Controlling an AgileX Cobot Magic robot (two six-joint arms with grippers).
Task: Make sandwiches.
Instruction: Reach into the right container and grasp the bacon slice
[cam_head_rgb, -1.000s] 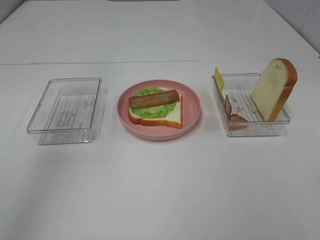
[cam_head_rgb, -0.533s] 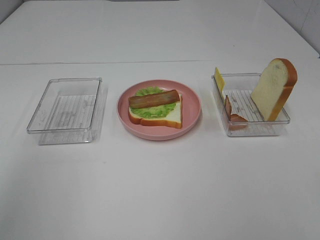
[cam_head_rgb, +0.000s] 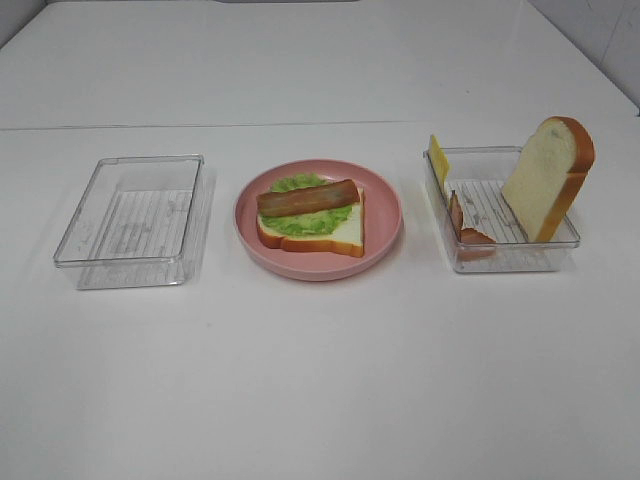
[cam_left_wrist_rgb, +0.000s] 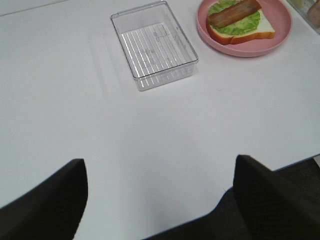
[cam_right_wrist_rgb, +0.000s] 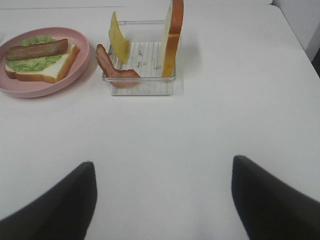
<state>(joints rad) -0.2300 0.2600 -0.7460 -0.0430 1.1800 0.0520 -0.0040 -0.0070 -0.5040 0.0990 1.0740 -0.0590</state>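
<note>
Ahead of the left gripper (cam_left_wrist_rgb: 160, 160), well apart from its fingertips: 1 clear tray (cam_left_wrist_rgb: 165, 75) flat on the white table (cam_left_wrist_rgb: 65, 110); farther ahead, off toward the right arm's side: round pink plate (cam_left_wrist_rgb: 280, 30) bearing the open sandwich (cam_left_wrist_rgb: 240, 22); stacked from the bottom up as 1 white bread slice (cam_head_rgb: 345, 232) with orange-brown crust, ruffled green lettuce (cam_head_rgb: 300, 222) spilling past the crust on the side away from both grippers, then 1 reddish-brown bacon strip (cam_head_rgb: 308, 197) laid across the top; well apart from both grippers. Left gripper itself: 2 dark fingers (cam_left_wrist_rgb: 45, 205) spread wide, pinching nothing, only table surface showing between them. Ahead of the right gripper (cam_right_wrist_rgb: 162, 162), likewise well apart from its fingertips: 2nd clear tray (cam_right_wrist_rgb: 145, 86) with 3 loose pieces inside; closest to that gripper, 1 more bacon strip (cam_right_wrist_rgb: 112, 67) slumped against the tray's near wall at the corner toward the plate; just beyond it, 1 yellow cheese slice (cam_right_wrist_rgb: 119, 40) standing on edge at a tilt on the plate side; at the opposite side of the tray, away from the plate, 1 thick bread slice (cam_right_wrist_rgb: 172, 37) propped upright, leaning, crust edge turned toward the gripper. Farther off toward the left arm's side from that tray: the same pink plate, near the tray yet not touching. Right gripper itself: 2 dark fingers (cam_right_wrist_rgb: 270, 205) parted wide, gripping nothing, white table between them. Plate between the 2 trays, sandwich roughly centred on it, touching neither tray.
</note>
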